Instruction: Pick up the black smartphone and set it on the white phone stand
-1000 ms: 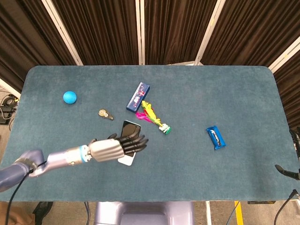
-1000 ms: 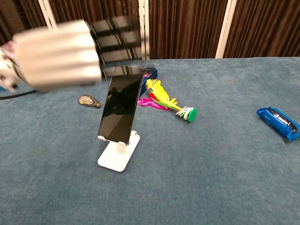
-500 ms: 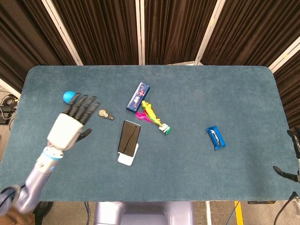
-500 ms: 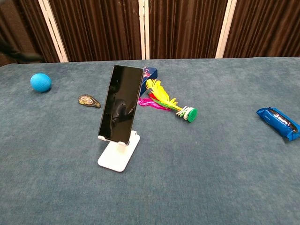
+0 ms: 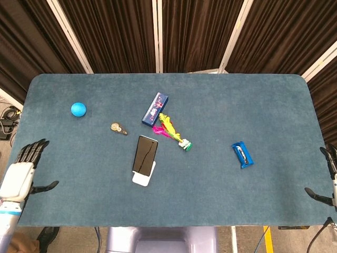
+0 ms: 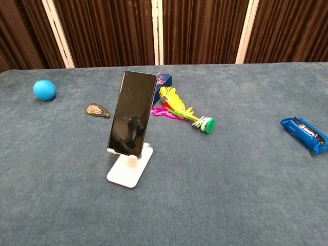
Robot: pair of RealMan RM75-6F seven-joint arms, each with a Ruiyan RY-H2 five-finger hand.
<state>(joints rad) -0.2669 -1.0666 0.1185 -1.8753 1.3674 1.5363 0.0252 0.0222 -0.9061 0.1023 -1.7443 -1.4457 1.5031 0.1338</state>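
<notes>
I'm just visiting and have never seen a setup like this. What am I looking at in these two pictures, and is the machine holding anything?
It is a robot with two arms, each ending in a mechanical hand. One picture looks down from its head, the other looks forward from its chest. In the head view, its left hand sits at the table's left edge, fingers spread and holding nothing. Only a sliver of the right hand shows at the far right, its fingers open and empty. On the blue table, a black smartphone leans upright on a white phone stand. Around it lie a blue ball, a small oval trinket, a dark blue box, a feathered shuttlecock toy and a blue snack packet.
</notes>
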